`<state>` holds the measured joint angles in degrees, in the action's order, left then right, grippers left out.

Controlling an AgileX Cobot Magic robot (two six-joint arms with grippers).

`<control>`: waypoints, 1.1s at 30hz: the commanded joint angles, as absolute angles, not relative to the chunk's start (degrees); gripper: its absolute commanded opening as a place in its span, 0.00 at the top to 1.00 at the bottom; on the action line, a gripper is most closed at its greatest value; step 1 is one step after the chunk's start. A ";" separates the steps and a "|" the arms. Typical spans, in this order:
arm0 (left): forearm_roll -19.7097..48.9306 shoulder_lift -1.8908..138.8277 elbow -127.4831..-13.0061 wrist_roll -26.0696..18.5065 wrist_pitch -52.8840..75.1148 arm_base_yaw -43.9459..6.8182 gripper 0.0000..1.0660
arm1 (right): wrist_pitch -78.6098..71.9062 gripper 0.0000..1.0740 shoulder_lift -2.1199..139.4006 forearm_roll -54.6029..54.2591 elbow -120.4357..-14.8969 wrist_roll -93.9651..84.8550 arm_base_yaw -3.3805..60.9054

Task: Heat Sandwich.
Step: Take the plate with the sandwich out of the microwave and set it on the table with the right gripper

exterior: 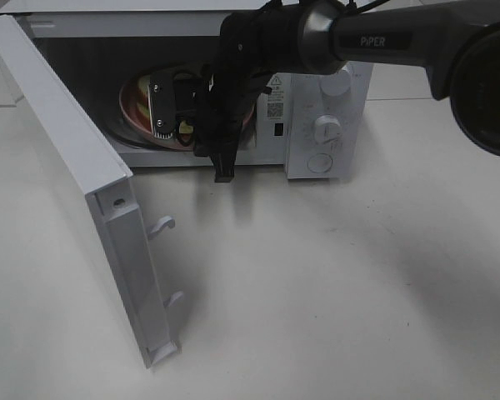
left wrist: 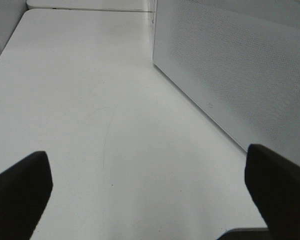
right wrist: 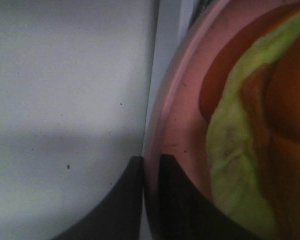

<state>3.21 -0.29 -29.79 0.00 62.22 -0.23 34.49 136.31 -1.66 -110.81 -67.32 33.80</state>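
Sandwich (right wrist: 250, 140) on a round pink plate (exterior: 136, 102), inside the cavity of an open white microwave (exterior: 347, 142). In the right wrist view its pale green leaf layer and orange-brown bread fill one side of the picture (this close-up is dim and soft).

A white table (exterior: 333, 300) takes up most of the high view. The microwave stands at the far side of it. A control panel on its right carries round knobs (exterior: 327, 127) and a round button (exterior: 319, 162) below them.

The microwave door (exterior: 58, 125) is swung wide open on the left, toward the camera. Two small latch hooks (exterior: 162, 223) stick out of its inner edge.

The right arm (exterior: 383, 37), dark grey with the word PiPER on it, reaches in from the upper right. It bends down into the cavity and hides much of the plate.

The right gripper (right wrist: 150, 158) is pressed together on the plate's rim. One dark finger (right wrist: 122, 200) sits outside the rim and the other lies over the plate's inner surface, with the pink edge pinched between them. Whether the inner finger touches the sandwich cannot be told.

The left gripper (left wrist: 147, 155) is spread wide above the table, its two dark fingertips at opposite edges of the left wrist view. Near it a white dotted panel (left wrist: 230, 65) stands upright on the table.
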 commanded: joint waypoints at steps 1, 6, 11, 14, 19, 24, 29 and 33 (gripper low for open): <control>3.04 -0.57 -29.56 0.00 61.54 0.11 0.08 | 40.34 1.00 136.36 -0.34 -109.89 -66.41 33.52; 3.04 -0.57 -29.56 0.00 61.54 0.11 0.08 | 40.28 1.00 136.08 0.00 -109.89 -67.27 33.52; 3.04 -0.57 -29.56 0.00 61.54 0.11 0.08 | 40.28 1.00 135.33 0.00 -109.78 -67.90 33.58; 3.04 -0.57 -29.56 0.00 61.54 0.11 0.08 | 39.94 1.00 133.67 0.00 -107.60 -70.59 33.69; 3.04 -0.57 -29.56 0.00 61.54 0.11 0.08 | 39.36 1.00 130.86 -0.34 -103.30 -75.69 33.58; 3.04 -0.57 -29.56 0.00 61.54 0.11 0.08 | 37.47 1.00 128.00 -1.20 -99.92 -78.61 33.52; 3.04 -0.57 -29.56 0.00 61.54 0.11 0.08 | 35.75 1.00 125.48 -4.76 -97.12 -83.02 33.23; 3.04 -0.57 -29.56 0.00 61.54 0.11 0.08 | 35.70 1.00 123.30 -9.74 -94.94 -90.47 32.43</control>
